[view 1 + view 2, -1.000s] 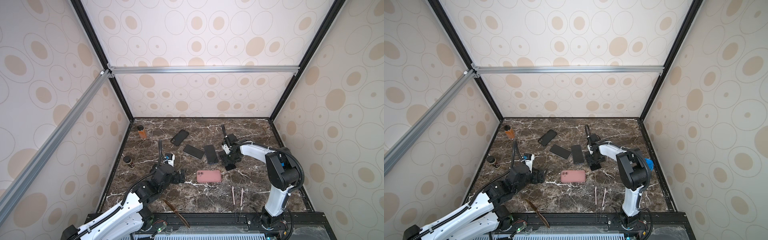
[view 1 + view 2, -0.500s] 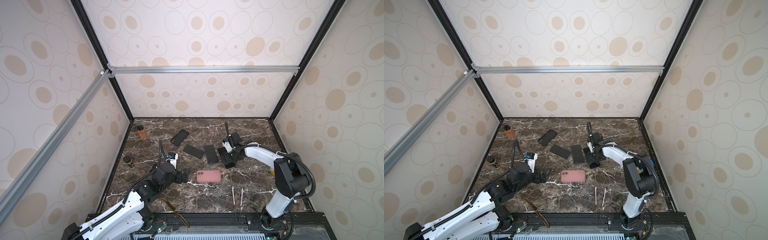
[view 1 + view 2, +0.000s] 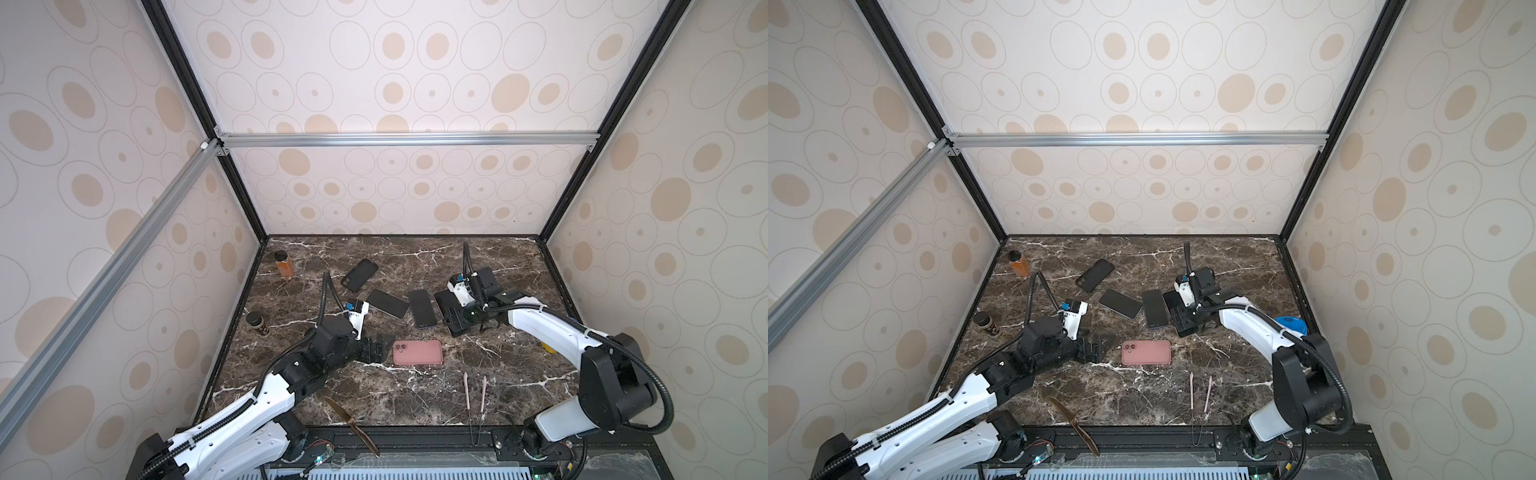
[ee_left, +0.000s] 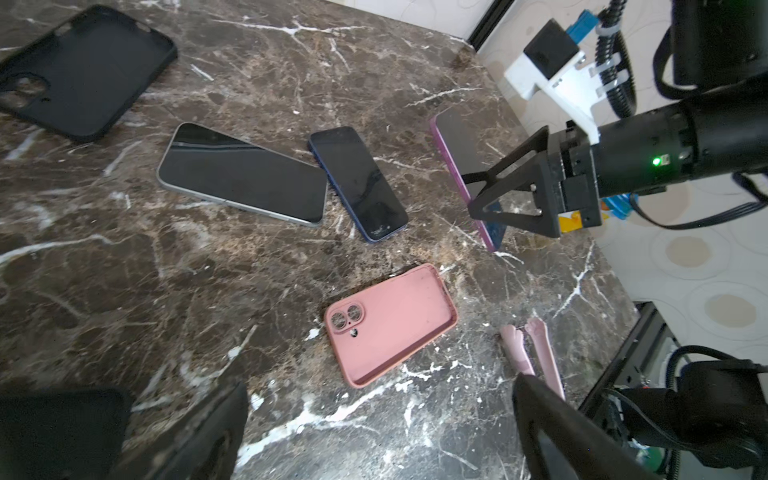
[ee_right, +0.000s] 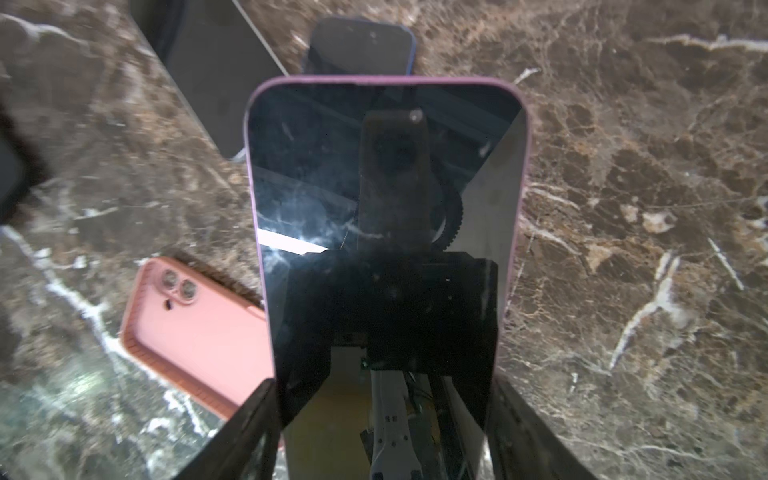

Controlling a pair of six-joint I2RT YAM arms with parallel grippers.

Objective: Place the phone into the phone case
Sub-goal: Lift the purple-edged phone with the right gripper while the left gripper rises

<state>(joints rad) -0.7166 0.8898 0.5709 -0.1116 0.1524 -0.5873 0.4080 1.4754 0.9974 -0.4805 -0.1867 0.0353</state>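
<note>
While right end effector (image 4: 471,194) clamps purple phone (image 5: 382,166), left end effector (image 3: 377,348) stands open.

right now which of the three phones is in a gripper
The purple-edged phone: the right gripper is shut on its sides and holds it tilted. The silver phone and the blue phone lie flat, untouched.
</note>
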